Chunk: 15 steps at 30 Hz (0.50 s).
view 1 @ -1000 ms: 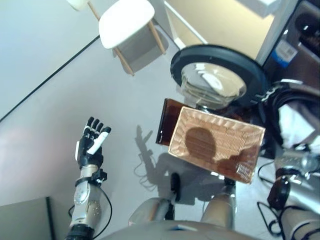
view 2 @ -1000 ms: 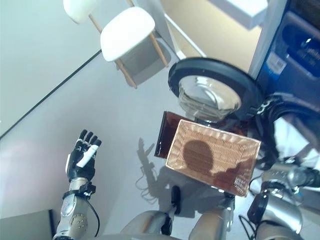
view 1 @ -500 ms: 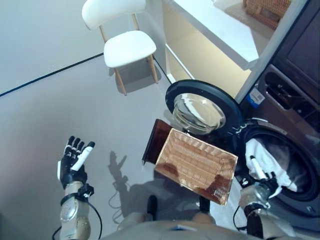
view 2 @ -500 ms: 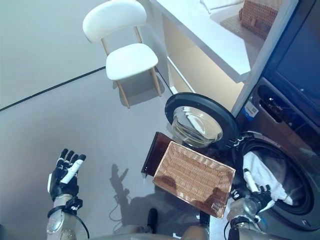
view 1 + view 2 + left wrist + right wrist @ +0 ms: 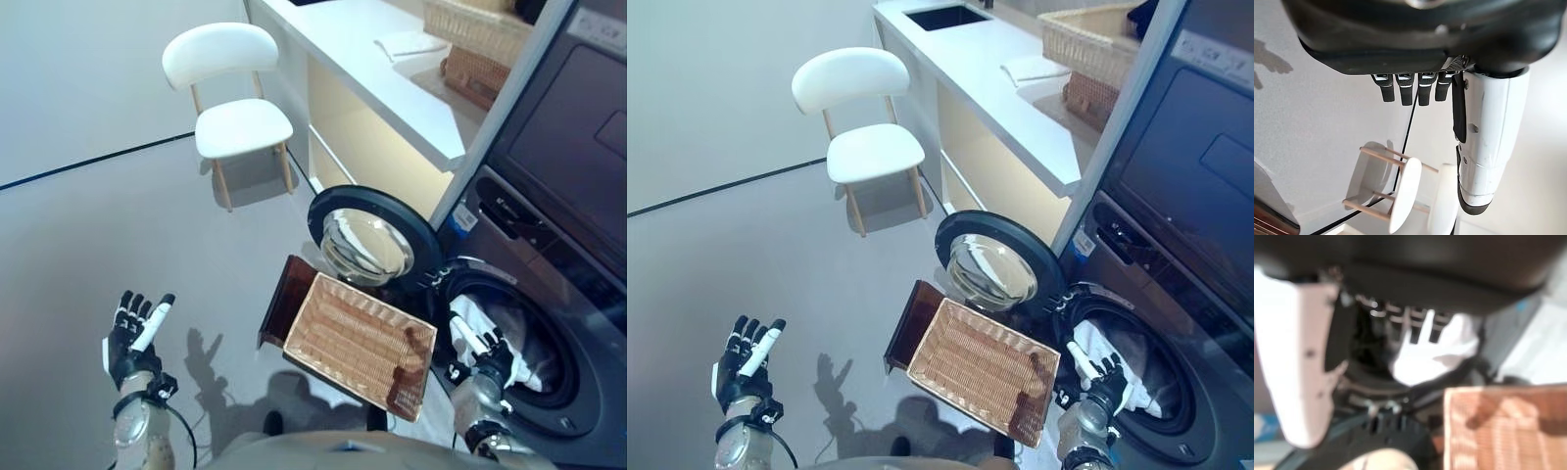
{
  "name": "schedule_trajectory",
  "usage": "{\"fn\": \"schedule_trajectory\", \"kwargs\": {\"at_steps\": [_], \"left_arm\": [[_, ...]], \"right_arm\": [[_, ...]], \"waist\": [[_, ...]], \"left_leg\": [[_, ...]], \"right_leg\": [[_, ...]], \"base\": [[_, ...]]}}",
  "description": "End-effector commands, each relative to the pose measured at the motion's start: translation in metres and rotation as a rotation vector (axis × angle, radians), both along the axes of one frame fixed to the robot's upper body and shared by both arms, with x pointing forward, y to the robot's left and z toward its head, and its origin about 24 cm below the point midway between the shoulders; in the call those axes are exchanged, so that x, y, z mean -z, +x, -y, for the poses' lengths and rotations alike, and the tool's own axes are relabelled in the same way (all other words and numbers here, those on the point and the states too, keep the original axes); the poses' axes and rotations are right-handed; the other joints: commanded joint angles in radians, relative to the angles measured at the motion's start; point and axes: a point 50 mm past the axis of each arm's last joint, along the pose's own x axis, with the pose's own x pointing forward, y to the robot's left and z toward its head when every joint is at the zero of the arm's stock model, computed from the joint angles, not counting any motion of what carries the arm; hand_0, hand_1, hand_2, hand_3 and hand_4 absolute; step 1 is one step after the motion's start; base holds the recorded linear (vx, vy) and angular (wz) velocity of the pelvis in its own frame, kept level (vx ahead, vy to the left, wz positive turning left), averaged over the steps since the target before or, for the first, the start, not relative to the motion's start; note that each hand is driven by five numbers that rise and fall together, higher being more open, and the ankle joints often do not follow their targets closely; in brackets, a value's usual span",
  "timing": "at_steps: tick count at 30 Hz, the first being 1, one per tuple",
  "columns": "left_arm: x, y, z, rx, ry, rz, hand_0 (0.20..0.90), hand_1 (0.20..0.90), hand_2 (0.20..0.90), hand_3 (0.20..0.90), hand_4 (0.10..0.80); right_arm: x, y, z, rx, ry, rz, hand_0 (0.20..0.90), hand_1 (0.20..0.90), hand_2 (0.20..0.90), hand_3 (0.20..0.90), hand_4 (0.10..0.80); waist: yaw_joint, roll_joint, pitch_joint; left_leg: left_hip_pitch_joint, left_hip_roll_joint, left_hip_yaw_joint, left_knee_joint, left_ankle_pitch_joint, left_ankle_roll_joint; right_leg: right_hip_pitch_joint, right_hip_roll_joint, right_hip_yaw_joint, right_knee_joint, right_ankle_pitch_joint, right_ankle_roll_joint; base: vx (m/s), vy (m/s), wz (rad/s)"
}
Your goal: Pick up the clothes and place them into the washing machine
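Laundry, a white garment point(image 5: 502, 338), lay bunched inside the drum of the washing machine point(image 5: 549, 323), and in the left eye view you had your right hand point(image 5: 485, 354) at the drum's mouth, fingers straight and released, the cloth just past the fingertips and seemingly touching them. Beside that hand's thumb stood the wicker basket point(image 5: 358, 343), with the round door point(image 5: 370, 235) swung wide beyond it. Your left hand point(image 5: 132, 338) hung well apart over the grey floor point(image 5: 118, 225), fingers relaxed and spread, grasping nothing. The right eye view gave you the same layout, with a white chair point(image 5: 867, 127) far beyond the left fingertips and a white counter point(image 5: 999, 73) carrying a second basket point(image 5: 1087, 44) beside the machine. Your left wrist view showed the fingers point(image 5: 1403, 88) extended with the white-capped thumb alongside, nothing between them, and the chair past the fingertips. Your right wrist view was blurred; the fingers point(image 5: 1415, 325) looked uncurled, the white cloth directly beyond their tips, the wicker basket off to the side away from the thumb.
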Motion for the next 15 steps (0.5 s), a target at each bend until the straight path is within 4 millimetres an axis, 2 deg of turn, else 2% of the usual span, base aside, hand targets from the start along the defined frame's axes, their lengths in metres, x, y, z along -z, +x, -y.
{"fn": "schedule_trajectory", "kwargs": {"at_steps": [1,6,9,15], "left_arm": [[-0.029,0.026,-0.017,0.018,0.148,0.127,0.9,0.9,0.9,0.9,0.8],[-0.026,0.033,-0.009,0.072,0.151,0.099,0.9,0.9,0.9,0.9,0.8],[-0.022,0.034,-0.006,0.102,0.147,0.081,0.9,0.9,0.9,0.9,0.8],[-0.022,0.039,-0.002,0.126,0.156,0.074,0.9,0.9,0.9,0.9,0.8]], "right_arm": [[-0.028,0.026,0.015,-0.131,-0.161,0.09,0.9,0.9,0.9,0.9,0.8],[-0.028,0.034,-0.001,-0.339,-0.233,0.035,0.9,0.9,0.9,0.9,0.8],[-0.023,0.03,-0.012,-0.434,-0.243,0.004,0.9,0.9,0.9,0.9,0.8],[-0.017,0.02,-0.021,-0.446,-0.21,0.011,0.9,0.9,0.9,0.9,0.8]], "waist": [[0.011,0.008,-0.037],[0.012,-0.01,-0.045],[0.015,-0.017,-0.045],[0.012,-0.025,-0.044]], "left_leg": [[-0.001,0.006,0.008,-0.006,0.012,-0.092],[-0.003,0.022,-0.007,-0.006,0.022,-0.1],[-0.002,0.024,-0.016,-0.006,0.027,-0.097],[-0.001,0.025,-0.037,-0.006,0.036,-0.104]], "right_leg": [[0.031,0.029,-0.026,0.077,-0.084,-0.008],[0.042,0.042,-0.052,0.094,-0.1,-0.012],[0.049,0.045,-0.061,0.104,-0.102,-0.014],[0.075,0.043,-0.094,0.105,-0.106,-0.013]], "base": [[0.003,-0.02,0.06],[-0.025,-0.023,0.18],[-0.005,-0.012,0.18],[0.005,-0.003,0.21]]}}
